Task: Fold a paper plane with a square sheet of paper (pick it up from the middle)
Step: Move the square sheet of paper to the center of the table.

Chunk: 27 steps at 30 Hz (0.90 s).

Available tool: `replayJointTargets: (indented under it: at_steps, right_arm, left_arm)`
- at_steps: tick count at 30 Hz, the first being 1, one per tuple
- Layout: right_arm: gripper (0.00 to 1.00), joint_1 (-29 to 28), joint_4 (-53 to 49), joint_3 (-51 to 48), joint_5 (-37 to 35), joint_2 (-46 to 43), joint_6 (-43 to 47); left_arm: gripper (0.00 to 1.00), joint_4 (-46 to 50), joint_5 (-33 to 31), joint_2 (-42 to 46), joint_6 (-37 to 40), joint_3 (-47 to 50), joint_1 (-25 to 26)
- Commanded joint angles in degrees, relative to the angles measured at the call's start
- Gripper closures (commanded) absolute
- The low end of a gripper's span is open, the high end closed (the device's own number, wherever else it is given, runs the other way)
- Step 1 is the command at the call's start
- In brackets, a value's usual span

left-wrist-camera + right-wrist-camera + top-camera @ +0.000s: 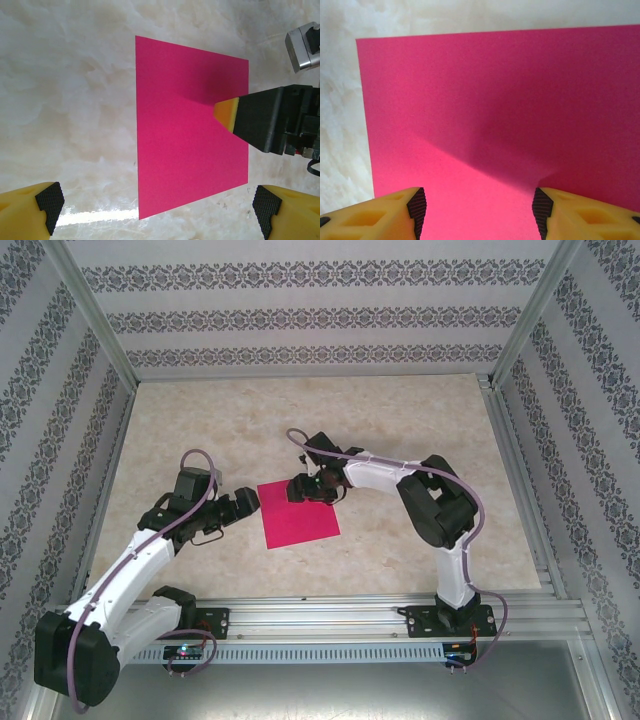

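On the table [400, 430], the square paper [298, 513] is being left flat, unfolded. The right gripper [305, 490] is being held open over its far edge, the left gripper [248, 502] open beside its left edge.

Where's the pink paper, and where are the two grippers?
paper [298, 515]: top view, the middle of the sheet.
left gripper [157, 210]: left wrist view, midway between its open fingertips.
right gripper [480, 212]: right wrist view, midway between its open fingertips.
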<state>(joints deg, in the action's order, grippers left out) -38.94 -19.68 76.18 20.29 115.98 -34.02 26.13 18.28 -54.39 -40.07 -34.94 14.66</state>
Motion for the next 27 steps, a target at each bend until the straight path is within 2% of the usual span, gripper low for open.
replayJointTargets:
  at_steps: [1, 4, 9, 15, 18, 21, 24, 25, 27]
  right_arm:
    - [0.38, 1.5, -2.4, -4.6, -6.1, -1.5, -1.5]
    - [0.38, 3.4, -3.0, -9.2, -9.4, -4.4, -1.4]
    - [0.37, 6.4, -1.0, -15.9, -9.1, -9.9, 0.5]
    - [0.37, 7.9, -5.7, -15.3, -9.3, -11.8, 5.6]
    - [0.35, 7.3, -8.8, -12.3, -8.5, -12.7, 7.9]
    - [0.31, 4.9, -13.7, -8.4, -13.2, -15.2, 8.5]
    - [0.26, 1.5, -19.3, -5.4, -23.7, -16.4, 6.1]
    - [0.23, 0.2, -21.5, -4.3, -27.6, -16.2, 4.4]
    - [0.09, -1.3, -25.7, -2.3, -31.8, -15.0, 0.3]
  left_arm:
    - [0.00, -3.7, 1.7, -0.8, 0.5, 0.9, 0.8]
    - [0.00, -5.3, 3.0, -3.6, 0.7, -0.3, 1.8]
    - [0.00, -8.0, 2.5, -9.5, -0.4, -3.0, 5.8]
    - [0.00, -11.4, 0.5, -14.7, -2.1, -4.6, 11.1]
    - [0.00, -11.4, -2.0, -15.3, -2.6, -4.8, 11.9]
    - [0.00, -9.8, -6.5, -14.9, -2.9, -5.0, 11.9]
    - [0.00, -10.4, -9.4, -14.5, -3.4, -4.7, 11.6]
    - [0.00, -11.6, -9.0, -14.6, -3.3, -4.4, 11.4]
    - [0.00, -13.4, -8.1, -15.4, -3.3, -4.1, 10.8]
